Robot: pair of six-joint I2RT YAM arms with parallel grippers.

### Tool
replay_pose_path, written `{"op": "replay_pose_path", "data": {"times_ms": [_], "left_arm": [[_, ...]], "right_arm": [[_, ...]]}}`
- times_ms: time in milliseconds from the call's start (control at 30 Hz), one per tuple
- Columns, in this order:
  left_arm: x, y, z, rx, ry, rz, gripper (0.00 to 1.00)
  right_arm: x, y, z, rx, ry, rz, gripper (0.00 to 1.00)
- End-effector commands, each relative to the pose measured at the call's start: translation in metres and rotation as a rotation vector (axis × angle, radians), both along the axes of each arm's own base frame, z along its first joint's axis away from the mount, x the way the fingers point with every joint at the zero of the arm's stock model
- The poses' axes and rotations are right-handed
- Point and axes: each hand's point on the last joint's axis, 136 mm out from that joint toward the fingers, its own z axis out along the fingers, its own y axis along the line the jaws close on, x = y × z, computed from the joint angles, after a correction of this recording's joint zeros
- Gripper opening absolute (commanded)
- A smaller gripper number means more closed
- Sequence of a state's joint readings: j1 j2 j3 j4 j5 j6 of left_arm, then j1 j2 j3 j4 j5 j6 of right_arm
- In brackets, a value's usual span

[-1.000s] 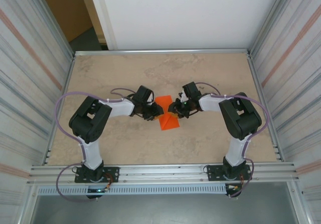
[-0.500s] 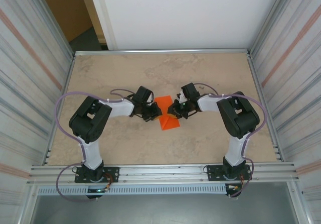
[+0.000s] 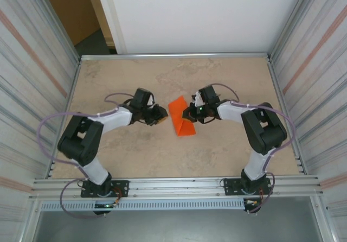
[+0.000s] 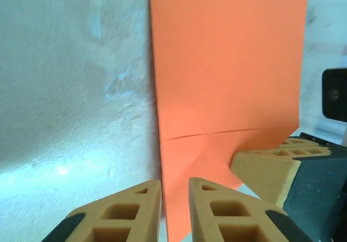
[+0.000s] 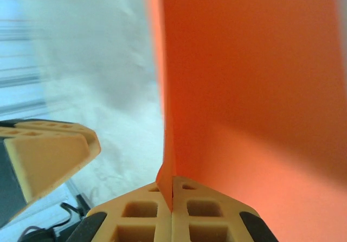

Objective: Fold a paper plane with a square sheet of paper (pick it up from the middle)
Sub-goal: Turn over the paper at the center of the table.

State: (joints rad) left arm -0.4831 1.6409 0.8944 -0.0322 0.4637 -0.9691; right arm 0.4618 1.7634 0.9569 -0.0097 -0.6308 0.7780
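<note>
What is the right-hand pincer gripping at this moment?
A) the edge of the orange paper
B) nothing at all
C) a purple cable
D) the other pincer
A: in its wrist view, the right pincer has its jaws pressed together on the edge of the orange paper.

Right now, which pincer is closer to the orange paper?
The right. The right pincer is clamped on the orange paper's right edge. The left pincer sits just off its left side, not touching it in the top view.
</note>
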Motion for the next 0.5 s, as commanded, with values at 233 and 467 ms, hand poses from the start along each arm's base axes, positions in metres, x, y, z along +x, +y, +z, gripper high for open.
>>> {"op": "replay_pose_path", "data": {"times_ms": [233, 467], "left_arm": [[0.002, -0.012, 0.123, -0.324, -0.276, -0.079, 0.69], [0.001, -0.026, 0.154, -0.48, -0.302, -0.114, 0.85]], "right_arm": [[0.033, -0.005, 0.143, 0.25, -0.355, 0.021, 0.04], [0.035, -0.001, 0.194, 0.417, -0.378, 0.029, 0.05]]}}
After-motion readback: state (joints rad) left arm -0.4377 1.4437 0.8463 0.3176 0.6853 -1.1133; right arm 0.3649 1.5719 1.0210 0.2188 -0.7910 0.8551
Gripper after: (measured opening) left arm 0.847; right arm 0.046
